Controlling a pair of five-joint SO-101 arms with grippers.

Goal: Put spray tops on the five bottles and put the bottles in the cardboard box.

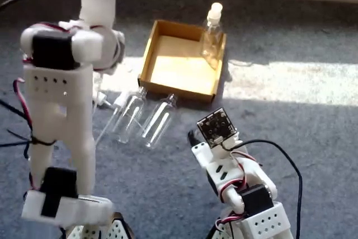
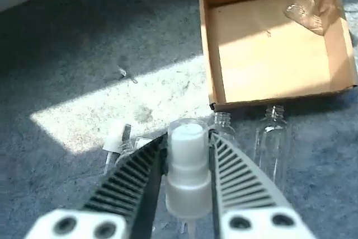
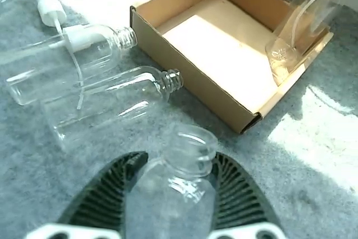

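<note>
Left gripper [image 2: 189,143] pinches a spray top [image 2: 189,180] at its collar. Right gripper [image 3: 182,163] is clamped round an open bottle [image 3: 173,200] below the neck. Both probably light, slick thin plastic, so I squeeze gently. Cardboard box [image 1: 176,89] sits upper centre in the high view, a capped bottle [image 1: 212,40] in its upper right corner. Two loose bottles [image 1: 159,120] lie just below the box, likely in my way.

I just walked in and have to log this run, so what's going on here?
The left tool grips a white spray top, and the right tool grips an uncapped clear bottle. One capped bottle stands in a corner of the cardboard box. Two bare bottles lie just outside it.
</note>
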